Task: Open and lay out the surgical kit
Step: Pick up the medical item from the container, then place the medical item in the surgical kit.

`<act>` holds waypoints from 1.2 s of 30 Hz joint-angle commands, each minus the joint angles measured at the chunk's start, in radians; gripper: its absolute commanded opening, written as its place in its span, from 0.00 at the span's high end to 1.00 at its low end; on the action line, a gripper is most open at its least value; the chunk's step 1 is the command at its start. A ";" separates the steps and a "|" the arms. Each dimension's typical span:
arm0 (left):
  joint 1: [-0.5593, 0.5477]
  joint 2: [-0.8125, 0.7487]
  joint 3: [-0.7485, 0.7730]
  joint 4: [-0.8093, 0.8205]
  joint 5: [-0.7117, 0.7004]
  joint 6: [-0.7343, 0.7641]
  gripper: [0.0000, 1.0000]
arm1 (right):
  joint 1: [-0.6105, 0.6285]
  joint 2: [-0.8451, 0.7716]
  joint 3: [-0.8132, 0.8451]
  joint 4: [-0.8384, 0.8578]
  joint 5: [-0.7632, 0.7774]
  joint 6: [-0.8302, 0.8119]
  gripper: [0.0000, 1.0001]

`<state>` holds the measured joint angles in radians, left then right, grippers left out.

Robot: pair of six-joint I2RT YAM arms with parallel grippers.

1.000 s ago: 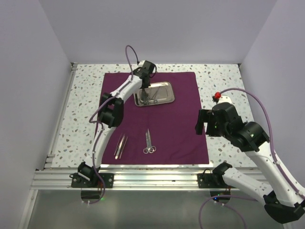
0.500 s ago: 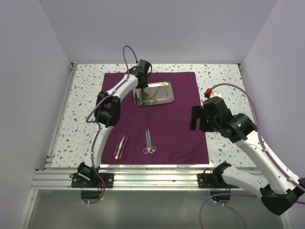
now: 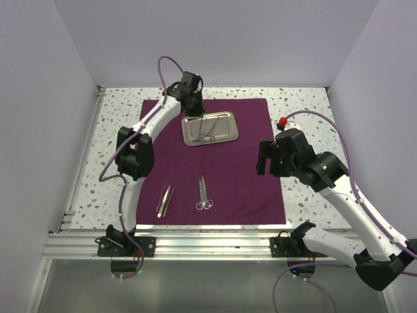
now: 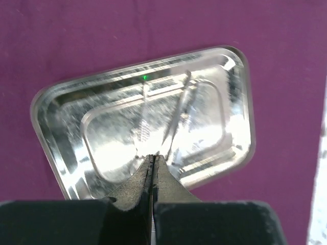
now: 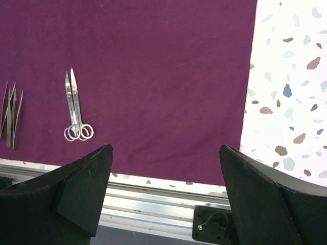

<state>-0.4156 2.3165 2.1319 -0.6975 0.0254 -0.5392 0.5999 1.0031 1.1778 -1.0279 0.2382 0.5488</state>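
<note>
The left wrist view shows left jaws pressed together over the tray (image 4: 61,133). The right wrist view shows right jaws wide above cloth (image 5: 163,61), scissors (image 5: 73,104) and tweezers (image 5: 11,115).

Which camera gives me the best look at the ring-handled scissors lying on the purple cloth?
The right wrist view: the scissors lie large and sharp, blades closed, rings toward the near edge. The top external view shows them small, beside the tweezers. The left wrist view misses them, showing the tray.
</note>
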 commanded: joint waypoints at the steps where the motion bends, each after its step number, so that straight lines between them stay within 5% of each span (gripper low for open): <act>1: -0.104 -0.146 -0.078 0.029 0.009 -0.080 1.00 | -0.002 -0.011 0.055 0.003 0.044 -0.012 0.11; 10: -0.428 -0.330 -0.477 0.187 -0.129 -0.471 1.00 | -0.003 -0.064 0.125 -0.156 0.297 0.065 0.09; 19: -0.558 -0.175 -0.346 0.092 -0.233 -0.551 1.00 | -0.003 -0.146 0.068 -0.222 0.348 0.145 0.07; 25: -0.557 -0.124 -0.172 -0.005 -0.225 -0.479 0.46 | -0.003 -0.141 0.055 -0.216 0.372 0.137 0.07; 27: -0.552 -0.126 -0.107 -0.022 -0.238 -0.432 0.37 | -0.003 -0.138 0.060 -0.209 0.383 0.137 0.06; 36: -0.341 -0.083 0.037 0.033 -0.243 -0.084 0.36 | -0.003 -0.110 0.089 -0.199 0.381 0.168 0.06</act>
<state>-0.8623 2.2127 2.1094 -0.6968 -0.1795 -0.8013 0.5999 0.8841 1.2354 -1.2411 0.5858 0.6800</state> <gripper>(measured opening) 0.638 0.935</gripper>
